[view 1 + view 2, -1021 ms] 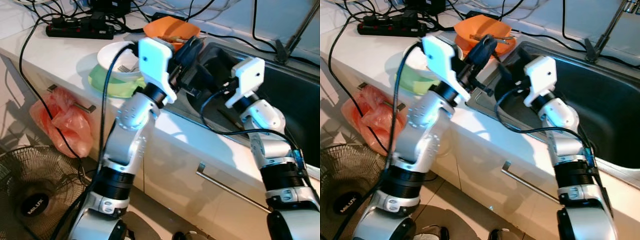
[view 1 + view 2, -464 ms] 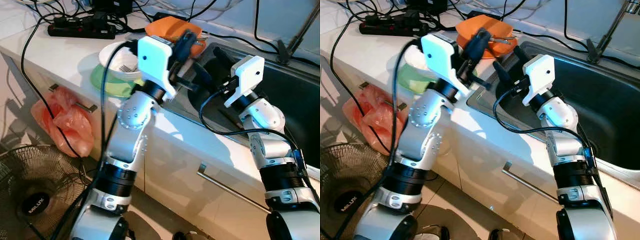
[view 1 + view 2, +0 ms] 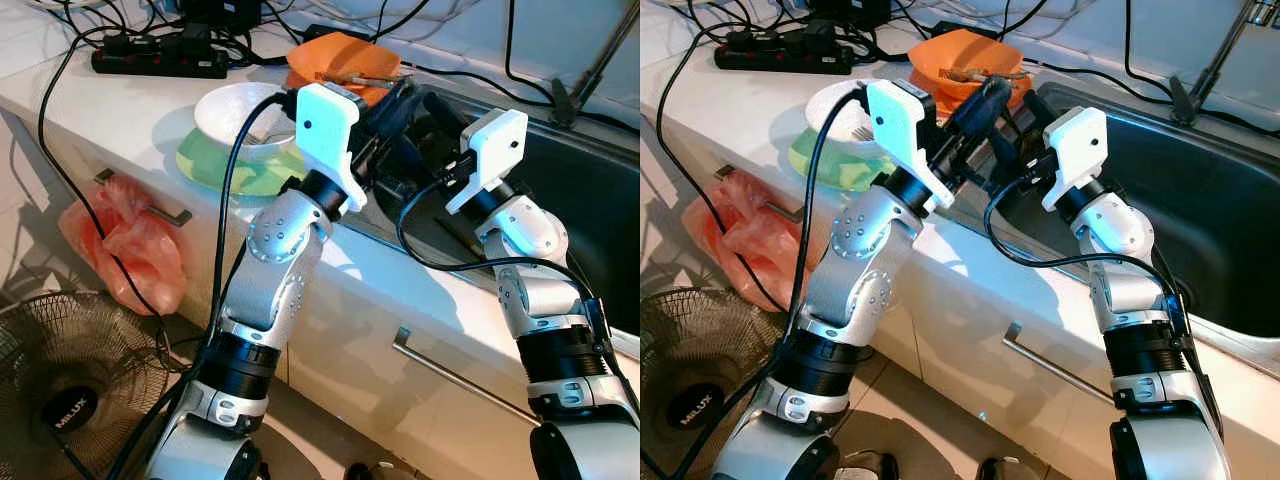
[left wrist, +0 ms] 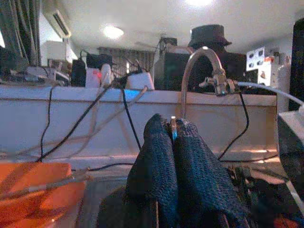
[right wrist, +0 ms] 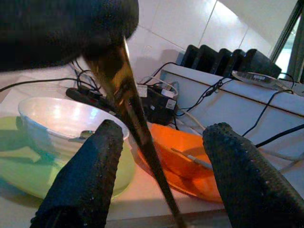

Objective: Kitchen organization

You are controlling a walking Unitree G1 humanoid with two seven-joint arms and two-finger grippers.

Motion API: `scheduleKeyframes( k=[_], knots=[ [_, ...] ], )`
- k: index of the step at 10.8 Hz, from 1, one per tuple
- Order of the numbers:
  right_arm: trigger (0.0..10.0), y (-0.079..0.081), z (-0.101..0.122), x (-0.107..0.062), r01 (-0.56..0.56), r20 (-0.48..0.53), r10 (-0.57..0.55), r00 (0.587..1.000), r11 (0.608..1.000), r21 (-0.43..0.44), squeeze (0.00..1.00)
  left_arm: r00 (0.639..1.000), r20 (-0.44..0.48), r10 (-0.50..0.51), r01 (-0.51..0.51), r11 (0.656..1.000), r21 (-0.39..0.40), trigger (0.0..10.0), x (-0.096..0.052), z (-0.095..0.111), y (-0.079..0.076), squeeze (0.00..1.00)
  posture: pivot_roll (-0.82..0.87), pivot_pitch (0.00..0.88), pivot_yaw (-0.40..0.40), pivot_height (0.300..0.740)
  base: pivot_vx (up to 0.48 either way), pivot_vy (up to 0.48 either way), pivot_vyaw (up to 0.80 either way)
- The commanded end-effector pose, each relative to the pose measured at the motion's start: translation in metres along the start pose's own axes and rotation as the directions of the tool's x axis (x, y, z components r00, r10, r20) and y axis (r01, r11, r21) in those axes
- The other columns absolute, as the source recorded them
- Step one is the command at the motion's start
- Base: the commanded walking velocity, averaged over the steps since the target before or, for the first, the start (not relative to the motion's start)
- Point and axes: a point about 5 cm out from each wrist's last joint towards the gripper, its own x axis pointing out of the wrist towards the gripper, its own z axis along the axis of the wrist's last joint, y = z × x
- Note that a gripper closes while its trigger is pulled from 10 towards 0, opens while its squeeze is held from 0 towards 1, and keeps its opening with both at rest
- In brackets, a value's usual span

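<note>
Counter edge by sink (image 3: 1200,200), left hand (image 4: 172,137) clamped on chopstick (image 5: 137,137) — right hand (image 5: 161,175) apart, orange bowl (image 3: 960,62) behind

A floor fan (image 3: 70,395) stands lower left; an orange plastic bag (image 3: 125,245) hangs above it; a black power strip (image 3: 160,62) lies upper left

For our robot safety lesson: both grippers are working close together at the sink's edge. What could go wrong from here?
1. The left gripper pinches a thin brass-coloured stick only at its end, so it could slip into the steel sink.
2. The open right gripper is very close, so the arms might collide.
3. The orange bowl and the white bowl on a green plate could be knocked.
</note>
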Motion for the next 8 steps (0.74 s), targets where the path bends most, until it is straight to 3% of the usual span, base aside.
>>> scheduleKeyframes(
  k=[1,4,5,6,8],
  knots=[
    [10.0,-0.001,0.001,-0.001,0.010,0.004,-0.010,1.000,1.000,0.002,0.00,0.999,-0.011,-0.053,0.052,0.998,-0.017,10.0,0.001,-0.002,-0.010,0.00,0.05,0.112,-0.032,0.740,0.000,0.000,0.00],
    [10.0,-0.003,-0.002,-0.001,0.028,-0.011,-0.028,1.000,1.000,-0.001,0.00,0.998,-0.020,-0.064,0.064,0.998,-0.021,10.0,0.000,-0.003,-0.011,0.00,0.05,0.107,-0.033,0.740,0.000,0.000,0.00],
    [1.5,-0.004,-0.005,-0.001,0.036,-0.029,-0.037,0.999,0.999,-0.008,0.00,0.998,-0.020,-0.065,0.065,0.998,-0.018,10.0,0.000,-0.002,-0.011,0.00,0.05,0.107,-0.033,0.740,0.000,0.000,0.00],
    [0.0,-0.004,-0.006,-0.002,0.033,-0.038,-0.034,0.999,0.999,-0.013,0.00,0.998,-0.014,-0.060,0.060,0.998,-0.010,10.0,0.000,-0.001,-0.011,0.00,0.05,0.107,-0.033,0.740,0.000,0.000,0.00],
    [0.0,-0.002,-0.010,-0.004,0.020,-0.055,-0.021,0.998,1.000,-0.021,0.00,1.000,0.014,0.000,0.000,0.999,0.034,10.0,0.001,0.004,-0.003,0.00,0.05,0.107,-0.034,0.740,0.000,0.000,0.00]
  ],
)
